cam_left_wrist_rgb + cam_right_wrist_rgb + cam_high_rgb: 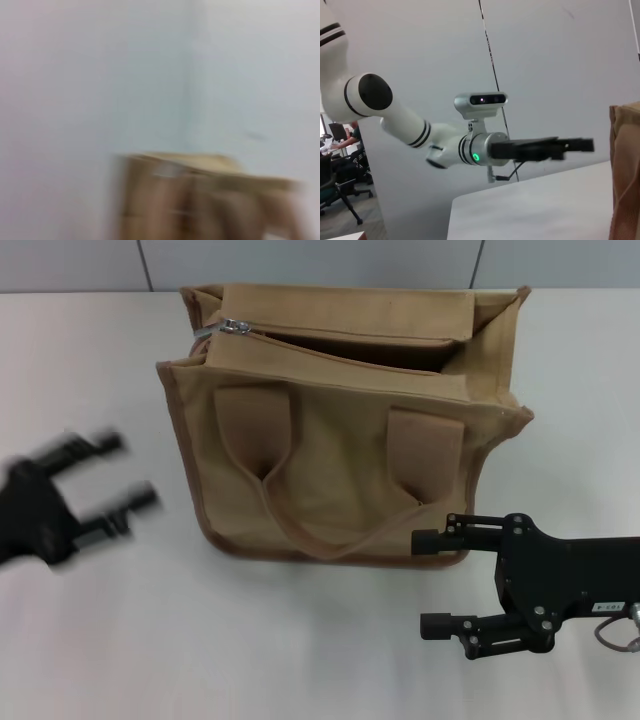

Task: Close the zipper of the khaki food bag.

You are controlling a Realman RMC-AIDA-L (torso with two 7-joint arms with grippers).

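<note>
The khaki food bag (340, 460) stands upright in the middle of the white table, with its handle loop hanging on the front. The zipper (340, 340) along its top is open, and its silver slider (235, 326) sits at the bag's left end. My left gripper (132, 470) is open, blurred by motion, left of the bag and apart from it. My right gripper (430, 582) is open and empty, low by the bag's front right corner. The left wrist view shows the bag (200, 200) blurred. The right wrist view shows the bag's edge (625, 170) and the left gripper (580, 146).
The white table (300, 640) runs all around the bag. A grey panelled wall (320, 260) stands behind it. The left arm (410, 125) shows in the right wrist view, with office chairs (335, 190) beyond the table edge.
</note>
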